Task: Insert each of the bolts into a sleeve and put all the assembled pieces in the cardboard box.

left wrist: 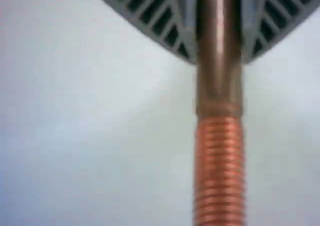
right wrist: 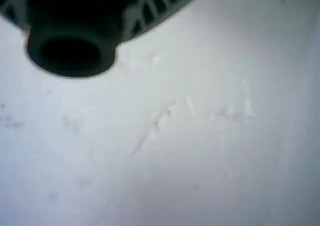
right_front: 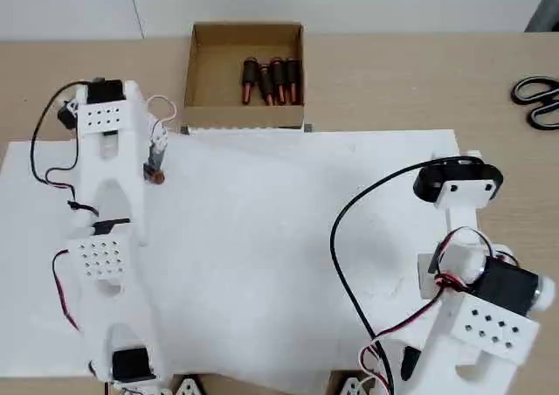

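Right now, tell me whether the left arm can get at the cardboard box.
Probably yes: the left hand, shut on a bolt, hangs near a corner of the cardboard box; only bare white sheet lies between, and the box is open-topped.

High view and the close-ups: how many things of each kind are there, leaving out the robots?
Copper bolts fitted in black sleeves: 4
Loose copper threaded bolt: 1
Loose black plastic sleeve: 1
Brown cardboard box: 1
Black-handled scissors: 1
White sheet: 1
Total: 9
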